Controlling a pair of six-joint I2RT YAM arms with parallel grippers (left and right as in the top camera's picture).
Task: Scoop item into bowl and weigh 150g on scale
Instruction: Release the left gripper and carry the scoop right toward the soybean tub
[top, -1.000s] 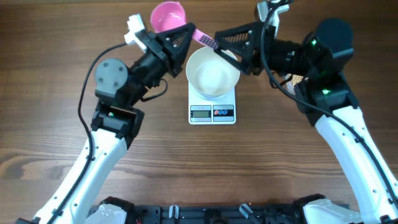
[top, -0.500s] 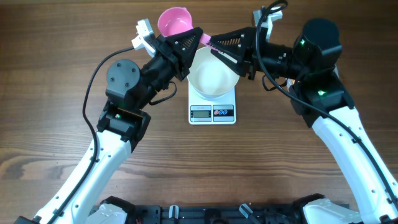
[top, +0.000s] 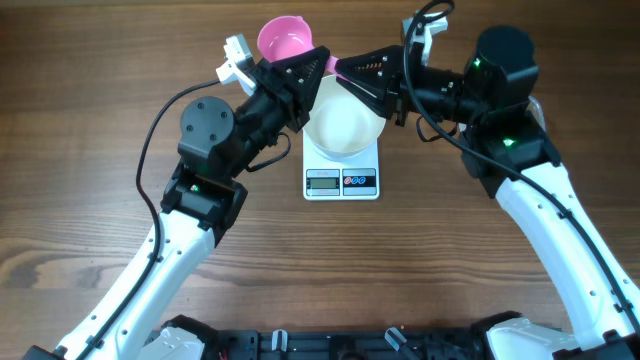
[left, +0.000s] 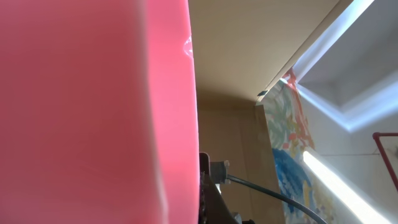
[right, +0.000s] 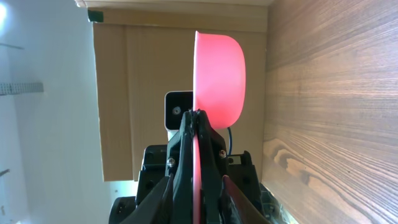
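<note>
The left end effector (top: 320, 62) clamps the pink scoop (top: 283, 38) handle and the right end effector is closing around it, just beyond the white bowl (top: 343, 125) on the scale (top: 342, 184).

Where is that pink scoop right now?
In the overhead view the pink scoop is near the far edge of the table, a little left of centre, just behind the white bowl on the scale; the left gripper holds its handle.

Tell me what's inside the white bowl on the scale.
The bowl looks empty: bare white interior, nothing in the part that shows. Its far edge is covered by the left end effector and right end effector, both at the pink scoop handle.
</note>
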